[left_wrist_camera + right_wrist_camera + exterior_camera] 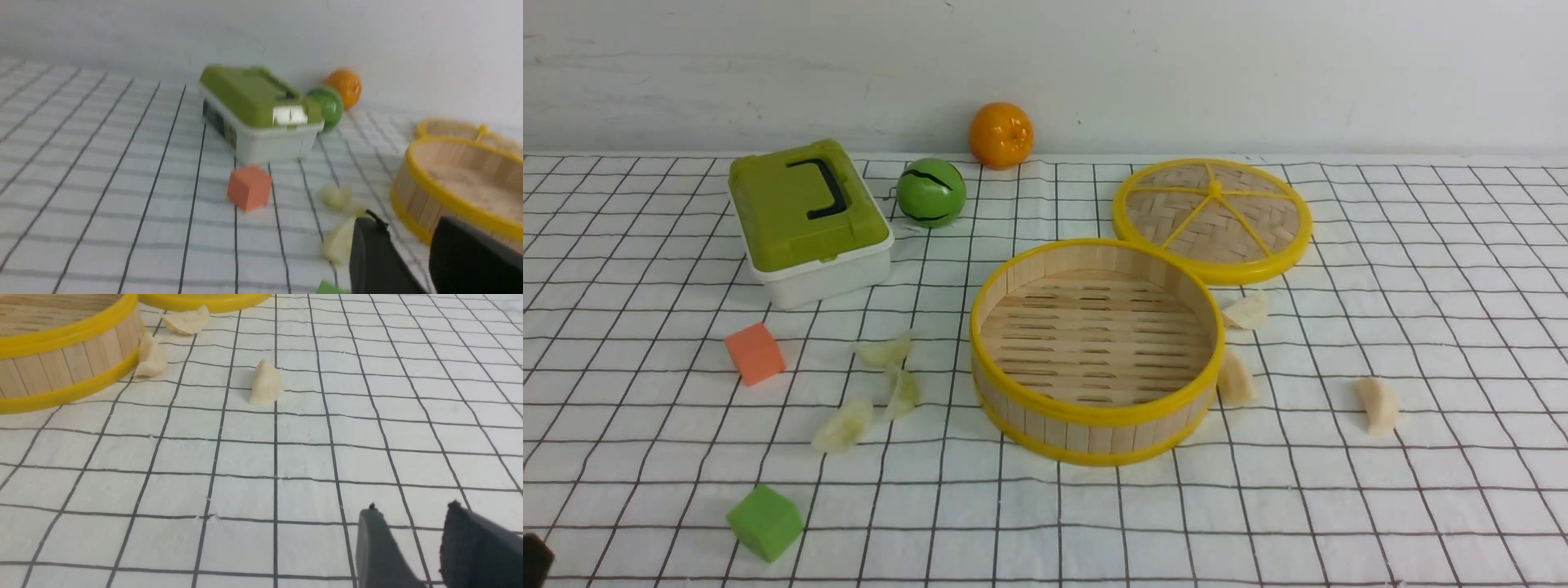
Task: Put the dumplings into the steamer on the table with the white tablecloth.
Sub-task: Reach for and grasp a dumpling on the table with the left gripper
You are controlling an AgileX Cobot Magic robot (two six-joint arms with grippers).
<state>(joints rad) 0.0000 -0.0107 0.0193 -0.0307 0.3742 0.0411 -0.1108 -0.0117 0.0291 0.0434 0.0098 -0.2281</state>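
Jaws of the left gripper [406,224] are spread, with nothing between them; those of the right gripper [412,508] are likewise spread and empty. Across the worktop [645,506] the white tablecloth [1421,506] is laid. Near its middle the steamer [1094,433] is set, uncovered, its floor bare; the lid [1213,220] is laid flat behind it, to the right.

Task is judged not begun: none of the six dumplings is loaded. Three green dumplings [883,351] are scattered left of the steamer. Three cream dumplings [1377,405] are found to its right, one apparently against its wall.

One green piece [339,243] is seen well ahead of the left jaws, untouched. One cream piece [265,384] is noted well ahead of the right jaws.
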